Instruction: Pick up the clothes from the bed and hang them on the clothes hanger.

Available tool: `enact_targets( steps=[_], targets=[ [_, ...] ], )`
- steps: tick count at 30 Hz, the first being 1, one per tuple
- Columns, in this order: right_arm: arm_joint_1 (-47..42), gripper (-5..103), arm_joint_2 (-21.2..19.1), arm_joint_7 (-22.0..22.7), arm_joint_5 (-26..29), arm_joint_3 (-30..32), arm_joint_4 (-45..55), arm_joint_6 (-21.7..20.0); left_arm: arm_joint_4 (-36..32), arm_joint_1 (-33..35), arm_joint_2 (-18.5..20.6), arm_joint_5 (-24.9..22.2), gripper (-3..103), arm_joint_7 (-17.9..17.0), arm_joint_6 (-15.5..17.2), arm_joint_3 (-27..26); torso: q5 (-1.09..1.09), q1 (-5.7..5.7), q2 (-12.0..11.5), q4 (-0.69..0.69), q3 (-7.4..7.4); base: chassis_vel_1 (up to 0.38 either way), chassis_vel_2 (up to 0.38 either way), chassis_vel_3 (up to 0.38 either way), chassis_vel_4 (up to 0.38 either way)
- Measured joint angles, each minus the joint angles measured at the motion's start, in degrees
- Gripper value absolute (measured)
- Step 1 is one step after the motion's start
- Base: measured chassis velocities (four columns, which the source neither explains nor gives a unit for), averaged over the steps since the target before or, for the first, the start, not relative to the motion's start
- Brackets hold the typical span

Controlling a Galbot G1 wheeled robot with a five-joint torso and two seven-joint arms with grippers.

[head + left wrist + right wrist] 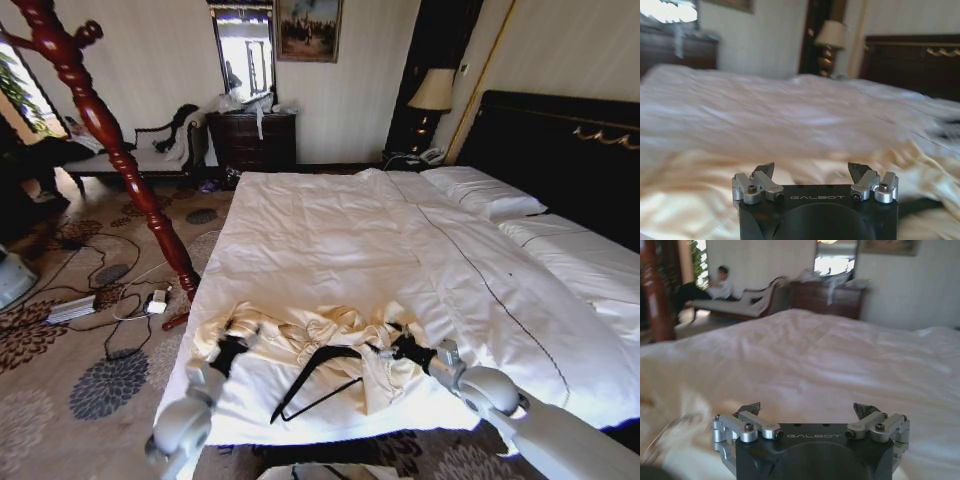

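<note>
Cream-yellow clothes (320,345) lie crumpled at the near edge of the bed (330,225), black clothes hanger (315,380) on top. Left gripper (232,347) & right gripper (400,348) flank them, jaws wide, empty. Nothing lifted or hung yet.

Head camera looks forward and down from above the long side of the bed (330,230), taking in its full length up to the black headboard (560,150). Left wrist camera sits low and close over the bed (790,115), facing the headboard (910,62) and bedside lamp (830,35). Right wrist camera, equally low, faces across the bed (830,350) toward the dark dresser (827,300); both wrist views share the white duvet with the head view.
</note>
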Motion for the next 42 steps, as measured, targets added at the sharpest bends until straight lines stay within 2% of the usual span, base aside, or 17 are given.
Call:
enact_targets(
  steps=[2, 4, 9, 13, 16, 19, 23, 25, 27, 28, 30, 31, 34, 36, 37, 39, 42],
  targets=[
    [0.02, 100, 0.18, 1.52, 0.96, 0.65, 0.55, 0.17, -0.30, 0.49, 0.56, 0.02, 83, 0.23, 0.75, 0.48, 0.00, 0.00, 0.00, 0.00, 0.00, 0.000, 0.000, 0.000, 0.000],
    [0.04, 100, 0.34, 4.46, 2.51, 2.39, 1.45, 0.58, -1.00, 1.79, 2.41, -0.58, 97, 0.25, 3.12, 1.20, 0.00, 0.00, 0.00, -0.02, 0.00, 0.000, 0.000, 0.000, 0.000],
    [0.21, 100, 0.60, 6.20, 2.72, 3.15, 1.25, 0.66, -1.83, 4.02, 4.66, -1.23, 100, 0.73, 5.61, 3.75, 0.02, 0.00, 0.00, -0.02, 0.00, 0.000, 0.000, 0.000, 0.000],
    [0.47, 100, 1.12, 6.48, 2.70, 2.98, 0.87, 0.63, 0.07, 3.61, 4.76, -1.45, 100, 0.65, 6.06, 6.71, 0.01, 0.00, 0.00, -0.01, 0.00, 0.000, 0.000, 0.000, 0.000],
    [0.12, 100, 1.44, 6.66, 2.60, 2.78, 0.75, 0.54, 3.25, -0.16, 3.96, -4.06, 100, -0.28, 6.10, 10.77, 0.00, 0.00, 0.00, -0.02, 0.00, 0.000, 0.000, 0.000, 0.000],
    [-0.19, 100, 1.38, 6.78, 2.52, 2.78, 0.61, 0.53, 4.08, -1.64, 3.49, -5.71, 103, -0.97, 6.14, 11.64, 0.01, 0.01, 0.00, -0.02, 0.00, 0.000, 0.000, 0.000, 0.000],
    [-0.69, 100, 0.99, 7.79, 2.35, 2.74, -0.33, 0.45, 6.48, -6.21, 1.61, -10.92, 89, -1.74, 6.77, 14.51, 0.01, 0.01, 0.00, -0.02, 0.00, 0.000, 0.000, 0.000, 0.000],
    [-0.69, 100, 0.93, 8.01, 2.34, 2.62, -0.51, 0.37, 6.88, -7.01, 1.30, -11.54, 85, -1.73, 6.94, 15.16, 0.01, 0.01, 0.00, -0.02, 0.00, 0.000, 0.000, 0.000, 0.000],
    [-0.52, 100, 0.77, 8.52, 2.34, 1.99, -0.93, -0.09, 8.12, -9.24, 0.41, -13.17, 74, -1.59, 7.50, 17.19, 0.01, 0.01, 0.00, -0.02, 0.00, 0.000, 0.000, 0.000, 0.000],
    [-0.52, 100, 0.77, 8.52, 2.34, 1.99, -0.93, -0.09, 8.12, -9.24, 0.41, -13.17, 74, -1.59, 7.50, 17.19, 0.01, 0.01, 0.00, -0.02, 0.00, 0.000, 0.000, 0.000, 0.000],
    [-0.16, 100, 0.89, 8.64, 2.34, 1.28, -1.26, -0.34, 9.25, -11.07, -0.09, -13.98, 62, -1.38, 7.87, 18.86, 0.01, 0.01, 0.00, -0.02, 0.00, 0.000, 0.000, 0.000, 0.000],
    [0.03, 100, 1.07, 8.68, 2.34, 0.93, -1.47, -0.38, 9.89, -11.94, -0.24, -13.98, 56, -1.36, 7.93, 19.59, 0.01, 0.01, 0.00, -0.01, 0.00, 0.000, 0.000, 0.000, 0.000],
    [0.15, 100, 1.26, 8.72, 2.33, 0.62, -1.68, -0.40, 10.45, -12.79, -0.34, -13.89, 51, -1.35, 7.93, 20.22, 0.01, 0.01, 0.00, -0.01, 0.00, 0.000, 0.000, 0.000, 0.000],
    [0.16, 100, 1.40, 8.80, 2.32, 0.46, -1.84, -0.40, 10.78, -13.58, -0.41, -13.48, 40, -1.51, 8.00, 20.78, 0.02, 0.01, -0.01, -0.01, 0.00, 0.000, 0.000, 0.000, 0.000],
    [0.16, 100, 1.40, 8.80, 2.32, 0.46, -1.84, -0.40, 10.78, -13.58, -0.41, -13.48, 40, -1.51, 8.00, 20.78, 0.02, 0.01, -0.01, -0.01, 0.00, 0.000, 0.000, 0.000, 0.000],
    [0.02, 100, 1.51, 8.92, 2.27, 0.37, -1.96, -0.40, 11.02, -14.44, -0.41, -11.58, 28, -2.02, 8.46, 21.27, 0.01, 0.01, 0.00, -0.02, 0.00, 0.000, 0.000, 0.000, 0.000],
    [-0.23, 100, 1.62, 9.21, 2.06, 0.28, -2.12, -0.31, 11.15, -15.14, -0.17, -6.34, 23, -2.90, 8.84, 21.10, 0.00, 0.01, 0.00, -0.03, 0.00, 0.000, 0.000, 0.000, 0.000]
  ],
)
